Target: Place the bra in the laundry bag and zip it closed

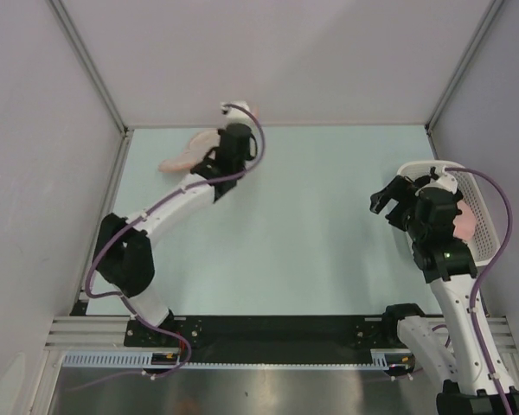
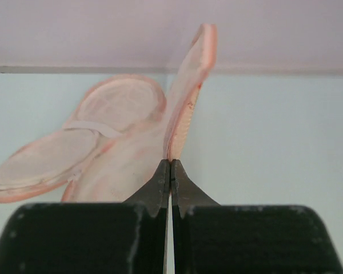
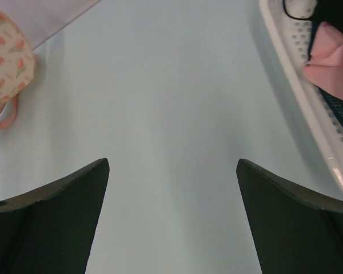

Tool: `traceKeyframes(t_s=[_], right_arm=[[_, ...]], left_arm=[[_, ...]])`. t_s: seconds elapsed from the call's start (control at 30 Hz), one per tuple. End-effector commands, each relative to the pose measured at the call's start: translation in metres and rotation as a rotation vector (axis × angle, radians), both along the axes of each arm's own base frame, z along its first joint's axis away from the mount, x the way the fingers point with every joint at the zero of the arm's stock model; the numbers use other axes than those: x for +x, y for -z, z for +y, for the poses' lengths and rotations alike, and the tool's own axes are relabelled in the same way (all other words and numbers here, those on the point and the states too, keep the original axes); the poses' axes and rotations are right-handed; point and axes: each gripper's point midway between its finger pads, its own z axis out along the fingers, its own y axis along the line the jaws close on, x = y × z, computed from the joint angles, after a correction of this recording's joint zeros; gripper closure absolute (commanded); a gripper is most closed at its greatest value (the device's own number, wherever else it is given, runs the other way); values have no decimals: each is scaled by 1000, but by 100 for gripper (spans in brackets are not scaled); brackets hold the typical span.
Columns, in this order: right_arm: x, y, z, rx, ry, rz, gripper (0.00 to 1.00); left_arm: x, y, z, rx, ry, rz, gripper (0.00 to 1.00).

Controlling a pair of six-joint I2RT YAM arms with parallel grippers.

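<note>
Right hand hangs spread open over the tabletop, beside the white basket at right. Farther back, left hand pinches the raised flap rim of the laundry bag, which lies unzipped at upper left.

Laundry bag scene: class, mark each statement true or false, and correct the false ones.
1. The left gripper has its fingers shut on the laundry bag rim. True.
2. The right gripper is closed. False: its fingers are spread apart, holding nothing.
3. The laundry bag lies at the far left of the table. True.
4. The pink cloth lies on the bare table. False: it sits in the white basket.
5. The laundry bag is zipped shut. False: it lies open, one flap raised.
</note>
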Motion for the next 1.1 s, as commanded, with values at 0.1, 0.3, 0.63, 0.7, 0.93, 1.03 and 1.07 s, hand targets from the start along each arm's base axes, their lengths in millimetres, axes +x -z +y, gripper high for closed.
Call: traceKeyframes(t_s=[0.1, 0.3, 0.63, 0.7, 0.93, 1.03, 1.07], right_arm=[[11, -6, -62, -100, 355, 60, 0], [27, 14, -91, -135, 429, 180, 0], [69, 36, -152, -138, 628, 268, 0], [82, 52, -168, -134, 679, 310, 0], [116, 78, -227, -173, 848, 384, 1], [124, 87, -244, -159, 875, 379, 5], [122, 92, -252, -134, 888, 380, 7]], left_arm=[[-104, 77, -111, 300, 221, 111, 81], [-178, 92, -154, 137, 401, 224, 17], [-321, 74, -131, -543, 760, 401, 17], [-343, 77, -124, -592, 816, 438, 18], [-388, 80, -78, -592, 896, 481, 16], [-395, 83, -66, -606, 882, 490, 16], [-396, 81, -64, -618, 880, 484, 16]])
